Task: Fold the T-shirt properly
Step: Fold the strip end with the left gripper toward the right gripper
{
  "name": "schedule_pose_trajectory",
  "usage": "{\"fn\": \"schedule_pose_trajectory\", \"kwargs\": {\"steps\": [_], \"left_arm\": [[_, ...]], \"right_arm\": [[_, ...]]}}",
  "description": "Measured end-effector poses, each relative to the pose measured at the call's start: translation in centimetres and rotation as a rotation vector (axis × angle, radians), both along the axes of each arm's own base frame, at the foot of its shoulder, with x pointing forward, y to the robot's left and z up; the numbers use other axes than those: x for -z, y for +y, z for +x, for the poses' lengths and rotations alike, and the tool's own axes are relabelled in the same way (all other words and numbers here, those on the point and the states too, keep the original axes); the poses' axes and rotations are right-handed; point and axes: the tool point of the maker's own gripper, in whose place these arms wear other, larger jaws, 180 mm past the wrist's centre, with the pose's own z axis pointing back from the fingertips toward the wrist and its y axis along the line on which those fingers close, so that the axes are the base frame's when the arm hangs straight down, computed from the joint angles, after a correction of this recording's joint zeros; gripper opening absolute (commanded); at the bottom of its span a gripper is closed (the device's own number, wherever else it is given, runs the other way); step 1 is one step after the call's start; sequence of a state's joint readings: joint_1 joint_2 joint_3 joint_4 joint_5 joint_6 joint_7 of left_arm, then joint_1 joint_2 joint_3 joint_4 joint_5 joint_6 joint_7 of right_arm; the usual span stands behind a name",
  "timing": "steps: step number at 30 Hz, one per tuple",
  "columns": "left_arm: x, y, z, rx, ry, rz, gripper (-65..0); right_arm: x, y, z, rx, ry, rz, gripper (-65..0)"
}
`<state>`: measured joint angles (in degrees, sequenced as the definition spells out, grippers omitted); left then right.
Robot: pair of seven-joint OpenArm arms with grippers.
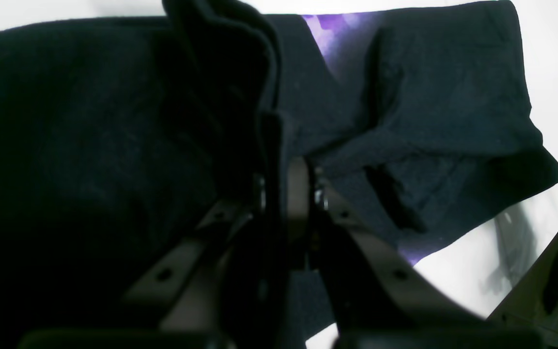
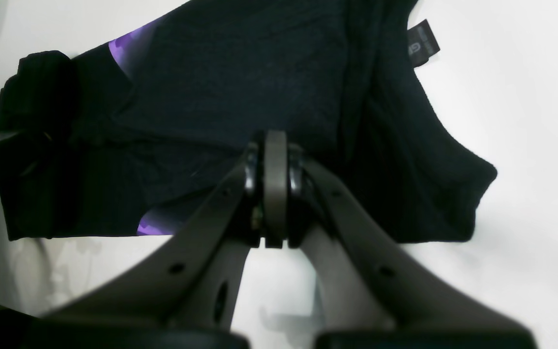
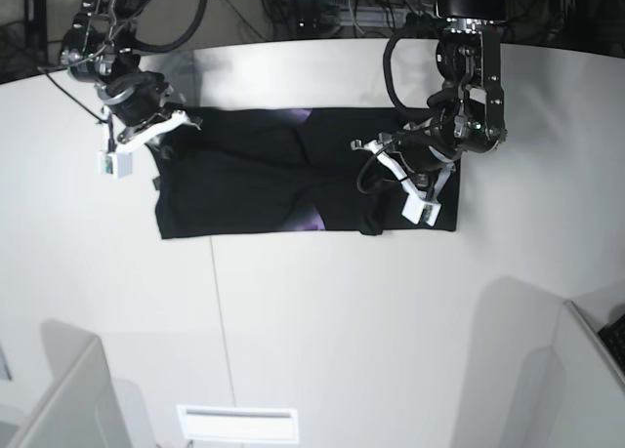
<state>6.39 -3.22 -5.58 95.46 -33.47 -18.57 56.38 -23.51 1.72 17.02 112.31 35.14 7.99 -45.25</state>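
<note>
Left end effector (image 1: 284, 160) clamped on raised T-shirt (image 3: 254, 184) fold, arm low.

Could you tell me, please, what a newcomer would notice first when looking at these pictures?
First the black T-shirt, lying as a long band across the white table, with slivers of purple print showing at its middle. Next the two arms at its ends: the left claw is shut on a raised fold of cloth, and the right claw is shut over the end with the neck tag.
</note>
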Motion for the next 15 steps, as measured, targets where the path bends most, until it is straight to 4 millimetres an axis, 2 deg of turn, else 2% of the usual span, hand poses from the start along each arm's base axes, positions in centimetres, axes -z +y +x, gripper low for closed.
{"fn": "schedule_pose_trajectory", "kwargs": {"steps": [1,4,8,11,13,15], "left_arm": [[0.0,0.0,0.0,0.0,0.0,0.0,-63.2],[0.0,0.0,0.0,0.002,-0.001,0.002,-44.9],[-0.6,-0.3,0.8,0.009,-0.02,-0.003,-29.8],[-0.8,-0.9,1.0,0.005,-0.023,-0.019,-24.7],[-1.2,-1.5,1.5,0.014,-0.033,-0.03,-24.2],[-1.8,-3.1,1.9,0.054,-0.054,-0.04,-24.4]], "right_arm": [[0.0,0.0,0.0,0.0,0.0,0.0,-65.0],[0.0,0.0,0.0,0.0,0.0,0.0,-65.0],[0.0,0.0,0.0,0.0,0.001,0.0,-65.0],[0.0,0.0,0.1,0.0,-0.002,0.0,-65.0],[0.0,0.0,0.1,0.0,-0.002,0.0,-65.0],[0.0,-0.1,0.0,0.0,0.0,-0.002,-65.0]]}}
